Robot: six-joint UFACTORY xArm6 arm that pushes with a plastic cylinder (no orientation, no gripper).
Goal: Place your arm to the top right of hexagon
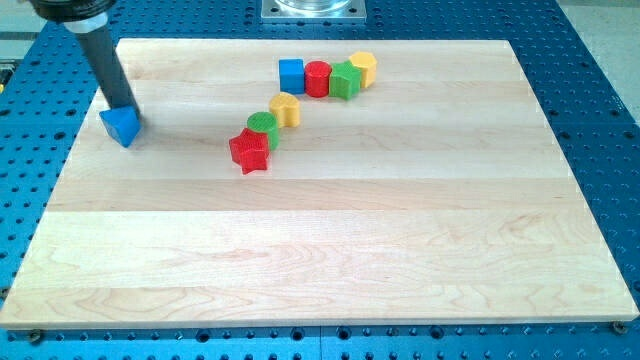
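The yellow hexagon (pixel 363 68) sits near the view's top, at the right end of a row with a green star (pixel 345 80), a red cylinder (pixel 318 78) and a blue cube (pixel 291 75). My tip (pixel 124 106) is far off at the view's upper left. It touches the top of a blue triangle block (pixel 120 126) near the board's left edge. The dark rod rises from there out of the view's top.
A yellow heart (pixel 285 110), a green round block (pixel 264 127) and a red star (pixel 250 151) form a diagonal chain below the row. The wooden board (pixel 330 250) lies on a blue perforated table (pixel 600 60).
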